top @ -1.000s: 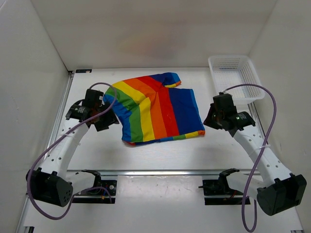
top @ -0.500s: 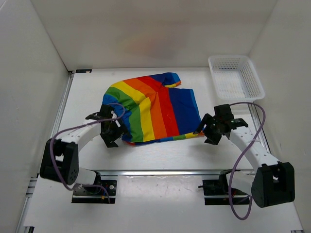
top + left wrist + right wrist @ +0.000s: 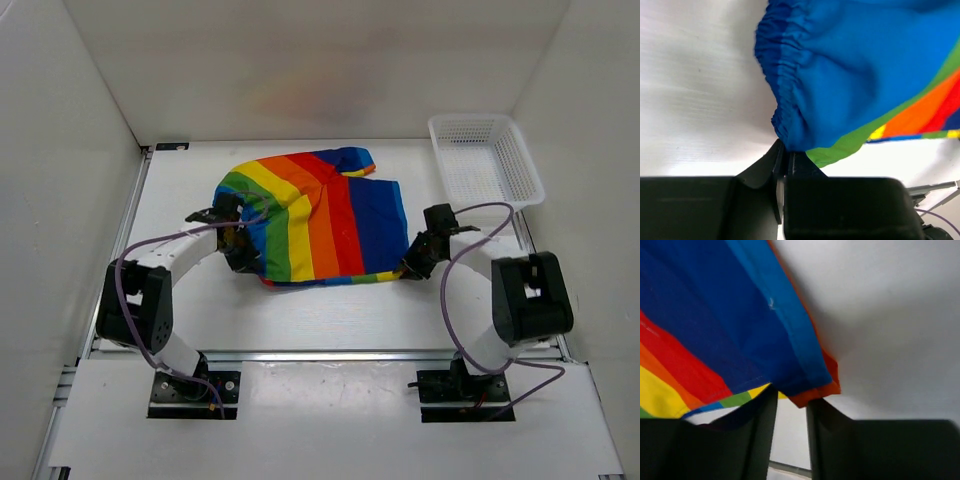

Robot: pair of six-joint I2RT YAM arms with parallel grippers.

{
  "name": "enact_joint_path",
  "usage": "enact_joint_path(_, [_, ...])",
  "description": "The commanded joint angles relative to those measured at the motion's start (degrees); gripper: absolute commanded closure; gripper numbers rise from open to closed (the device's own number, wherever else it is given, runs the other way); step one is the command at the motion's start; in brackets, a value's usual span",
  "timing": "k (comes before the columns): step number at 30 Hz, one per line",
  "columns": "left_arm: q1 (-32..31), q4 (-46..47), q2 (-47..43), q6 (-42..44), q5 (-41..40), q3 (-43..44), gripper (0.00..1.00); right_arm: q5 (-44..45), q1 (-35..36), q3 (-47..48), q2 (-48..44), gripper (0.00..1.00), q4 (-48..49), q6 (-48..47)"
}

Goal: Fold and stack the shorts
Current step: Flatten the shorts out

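Shorts [image 3: 320, 215] in rainbow stripes lie spread on the white worktop [image 3: 330, 310] in the top view, roughly mid-way between the two arms, with a white mesh basket [image 3: 485, 160] at the far right corner, apart from the cloth. The left hand [image 3: 238, 252] sits at the cloth's near left edge and the right hand [image 3: 412, 262] at its near right corner. From this height neither pair of fingers can be read.

Left wrist view supplies that detail. The left hand [image 3: 786, 150] is clenched, its two dark fingers pressed together on the gathered blue waistband of the shorts [image 3: 865, 75]. The cloth rises from the pinch, blue first, then green, orange and red toward the right, above the bare worktop [image 3: 700, 75].

Right wrist view shows what the top view hides on the other side. The right hand [image 3: 792, 400] is nearly shut and still closing: its fingers [image 3: 765, 415] stand slightly apart with worktop [image 3: 890, 315] visible in the gap. The orange-edged blue corner of the shorts [image 3: 715, 315] hangs at the mouth of that gap, and neither finger presses it.
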Motion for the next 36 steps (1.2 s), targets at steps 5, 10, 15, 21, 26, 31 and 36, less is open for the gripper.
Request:
enact_joint_path(5, [-0.1,-17.9,-6.2,5.8,-13.6,14.9,0.9,7.5,0.5,8.2,-0.5,1.0,-0.6,1.1])
enact_joint_path(10, [-0.1,-21.1,-12.3,6.5,-10.5,5.6,0.9,9.3,2.3,3.5,-8.5,1.0,-4.7,0.5])
enact_joint_path(15, [-1.6,-16.2,-16.2,-2.8,-1.0,-5.1,0.13,12.6,3.8,-8.1,-20.5,1.0,-6.9,3.8])
enact_joint_path(21, [-1.6,-14.4,-20.8,-13.0,-2.8,-11.7,0.16,14.3,3.8,-9.5,-23.7,1.0,-8.6,3.2])
enact_joint_path(26, [-3.7,-9.8,-23.0,-17.3,1.0,-16.4,0.18,14.4,3.8,-7.7,-23.1,1.0,-9.2,2.1])
enact_joint_path(31, [-7.7,-5.3,-22.5,-21.4,2.1,-18.0,0.29,14.4,4.3,-6.7,-21.5,1.0,-9.2,1.5])
enact_joint_path(36, [-10.4,-2.2,-17.8,-21.9,0.4,-16.8,0.36,14.4,4.3,-6.7,-21.0,1.0,-8.7,1.0])
